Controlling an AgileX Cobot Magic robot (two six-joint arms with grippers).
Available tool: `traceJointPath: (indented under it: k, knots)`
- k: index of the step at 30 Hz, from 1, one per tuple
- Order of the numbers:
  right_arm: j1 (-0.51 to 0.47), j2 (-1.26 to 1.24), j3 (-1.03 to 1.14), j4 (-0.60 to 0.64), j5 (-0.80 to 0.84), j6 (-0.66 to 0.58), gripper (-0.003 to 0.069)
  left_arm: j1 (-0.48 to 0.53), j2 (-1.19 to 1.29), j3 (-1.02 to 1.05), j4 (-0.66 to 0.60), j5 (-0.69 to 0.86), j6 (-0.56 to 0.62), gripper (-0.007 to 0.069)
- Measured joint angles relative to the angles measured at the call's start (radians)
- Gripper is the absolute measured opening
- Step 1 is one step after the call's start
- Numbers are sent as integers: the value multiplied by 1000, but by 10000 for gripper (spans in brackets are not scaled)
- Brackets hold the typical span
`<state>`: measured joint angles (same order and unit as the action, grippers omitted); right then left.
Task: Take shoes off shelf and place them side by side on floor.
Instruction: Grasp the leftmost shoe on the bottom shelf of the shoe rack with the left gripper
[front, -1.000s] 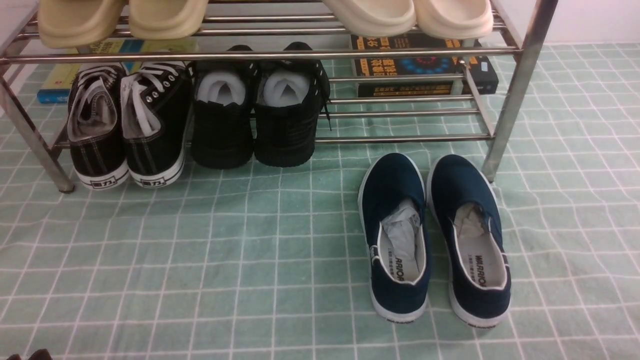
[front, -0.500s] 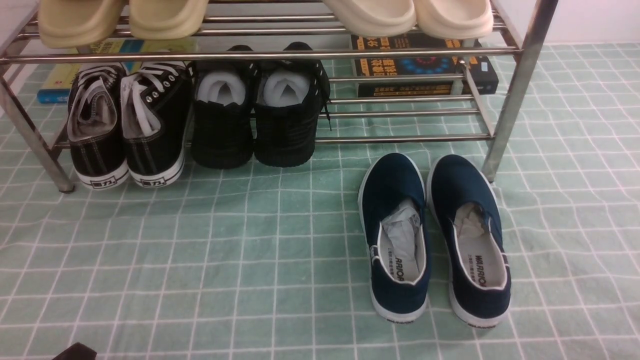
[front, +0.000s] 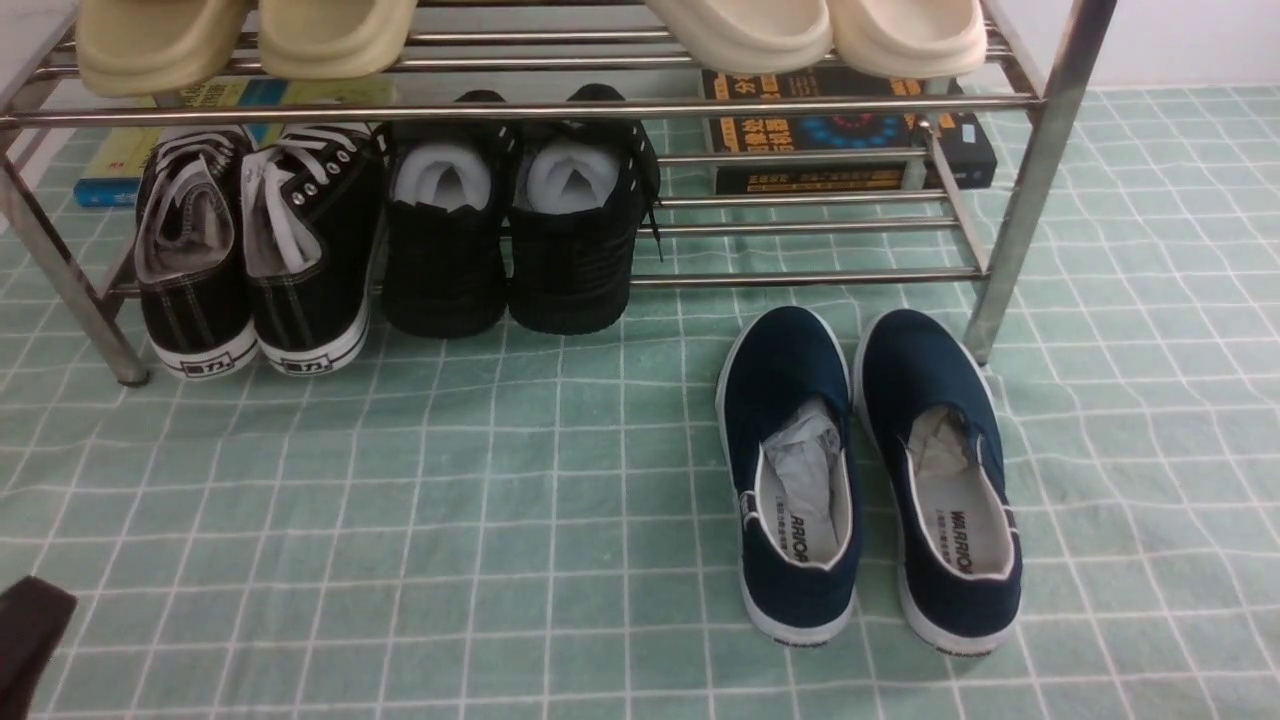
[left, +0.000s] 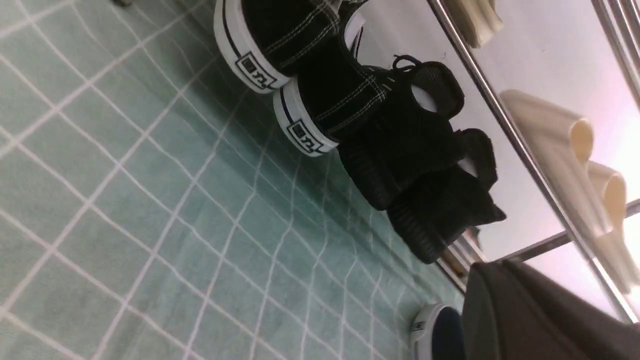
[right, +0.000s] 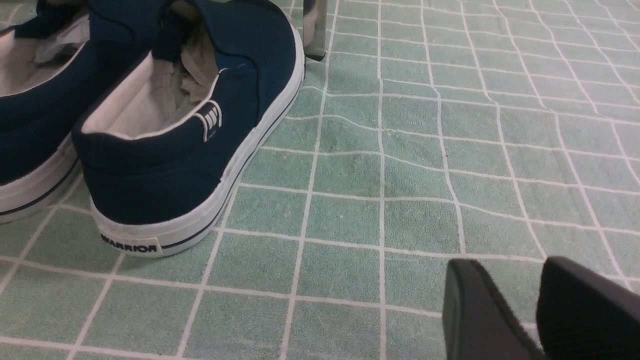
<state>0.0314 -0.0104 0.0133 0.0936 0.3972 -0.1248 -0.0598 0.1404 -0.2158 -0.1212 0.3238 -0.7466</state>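
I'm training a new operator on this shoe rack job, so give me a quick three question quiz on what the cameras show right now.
1. True or false: the black canvas sneakers sit on the lower tier of the shelf, toward the robot's left.
2. Which pair lies on the floor in front of the shelf? A) all-black shoes B) navy slip-ons C) cream slippers
3. Short answer: what is the right gripper holding?
Key: 1 true. 2 B. 3 nothing; its jaws stand apart with only floor between them.
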Motion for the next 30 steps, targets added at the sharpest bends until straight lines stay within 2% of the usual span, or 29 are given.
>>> traceJointPath:
  k: [5,8,12,15,16,18,22,25,27,30]
  knots:
    - [0,0,0,0,0,0,225,0,320,-217,158,341,8,1]
    - [0,0,0,0,0,0,225,0,544,-358,278,536,69,1]
    - [0,0,0,0,0,0,227,0,798,-555,456,661,108,2]
    - [0,0,0,0,0,0,227,2,936,-736,521,711,122,6]
    - [0,0,0,0,0,0,227,3,945,-749,523,717,124,7]
    - [0,0,0,0,0,0,227,32,1052,-925,514,758,177,8]
    - [0,0,0,0,0,0,227,148,1228,-1147,376,801,309,8]
    - [0,0,0,0,0,0,228,221,1313,-1215,245,794,370,11]
    - [0,0,0,0,0,0,228,233,1337,-1224,209,777,381,12]
    - [0,0,0,0,0,0,230,241,1417,-1228,101,665,409,20]
